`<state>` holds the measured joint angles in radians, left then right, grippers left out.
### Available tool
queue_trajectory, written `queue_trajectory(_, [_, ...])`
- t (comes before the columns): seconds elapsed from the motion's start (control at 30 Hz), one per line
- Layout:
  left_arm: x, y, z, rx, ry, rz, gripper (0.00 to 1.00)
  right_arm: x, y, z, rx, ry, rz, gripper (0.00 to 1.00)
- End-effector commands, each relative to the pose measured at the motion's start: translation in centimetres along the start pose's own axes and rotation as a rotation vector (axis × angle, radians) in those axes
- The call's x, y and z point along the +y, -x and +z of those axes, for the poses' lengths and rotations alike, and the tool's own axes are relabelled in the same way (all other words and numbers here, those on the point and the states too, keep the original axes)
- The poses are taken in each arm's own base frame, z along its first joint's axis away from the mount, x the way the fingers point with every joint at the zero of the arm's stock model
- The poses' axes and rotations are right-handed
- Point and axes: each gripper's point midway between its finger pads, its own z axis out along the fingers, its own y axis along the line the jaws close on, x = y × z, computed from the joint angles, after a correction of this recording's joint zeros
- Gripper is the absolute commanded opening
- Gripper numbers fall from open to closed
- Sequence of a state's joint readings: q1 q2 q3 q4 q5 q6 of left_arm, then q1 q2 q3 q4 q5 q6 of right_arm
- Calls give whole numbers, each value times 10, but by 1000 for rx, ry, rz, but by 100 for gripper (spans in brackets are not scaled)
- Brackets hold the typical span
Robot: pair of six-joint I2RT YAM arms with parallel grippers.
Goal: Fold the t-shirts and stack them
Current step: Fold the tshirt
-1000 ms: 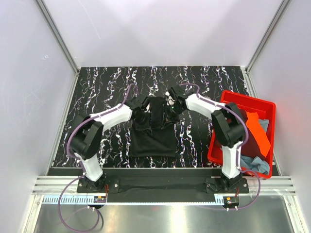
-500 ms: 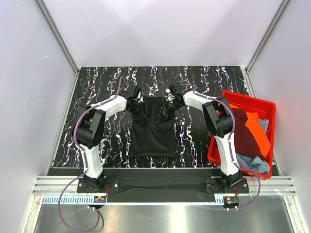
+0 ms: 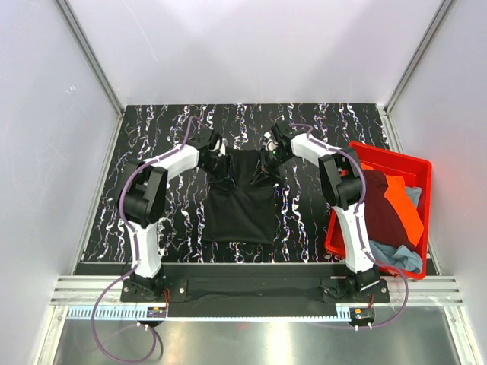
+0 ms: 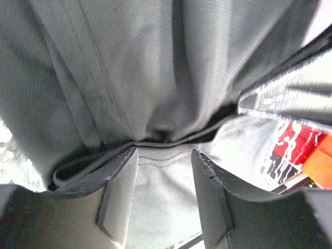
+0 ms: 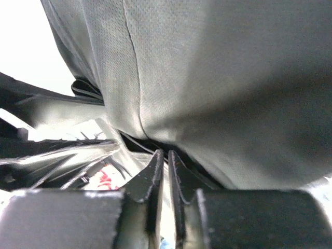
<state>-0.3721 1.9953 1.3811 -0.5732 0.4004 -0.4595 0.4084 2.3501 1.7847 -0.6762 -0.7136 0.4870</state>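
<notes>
A plain black t-shirt (image 3: 240,201) lies spread on the marbled black table, its far edge between both grippers. My left gripper (image 3: 216,157) is at the shirt's far left corner. In the left wrist view its jaws (image 4: 165,153) stand apart, with the shirt's hem (image 4: 155,67) lying across the gap. My right gripper (image 3: 266,155) is at the far right corner. In the right wrist view its jaws (image 5: 165,152) are nearly closed on a thin fold of the shirt (image 5: 233,78). Maroon (image 3: 380,214), orange (image 3: 402,204) and grey-blue (image 3: 405,258) t-shirts lie in the bin.
A red plastic bin (image 3: 392,157) stands at the table's right edge, beside the right arm. White walls with metal frame posts close in the table on three sides. Purple cables loop off both arms.
Both grippers have moved toward the far edge of the table and drawn the shirt's folded top out. The black shirt now lies slightly nearer the far edge.
</notes>
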Motion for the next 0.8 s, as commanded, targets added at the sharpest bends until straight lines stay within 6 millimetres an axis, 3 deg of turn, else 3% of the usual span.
queue_trajectory(0.0, [-23,13,-39,-85,-50,60,52,15,11,-53,-88,-57,-103,16])
queue_trajectory(0.1, [-21,9,-54,-116,-34,65,53,10,4,-69,-97,-86,-125,28])
queue_trajectory(0.17, [-16,6,-57,-130,-32,54,53,12,-2,-72,-96,-61,-138,29])
queue_trajectory(0.23, [3,-2,-51,-107,-17,13,53,3,-11,-64,-75,-52,-122,29])
queue_trajectory(0.3, [15,-6,-45,-91,-10,-6,52,-5,-23,-55,-46,-28,-85,26])
queue_trajectory(0.43, [44,-13,-26,-54,14,-48,50,-16,-25,-37,-41,7,-30,11])
queue_trajectory(0.6, [70,-17,-7,-12,60,-60,50,-58,-24,-22,-32,-76,29,10])
queue_trajectory(0.77, [78,-24,-11,-6,88,-70,49,-73,-17,-28,-39,-150,-15,13])
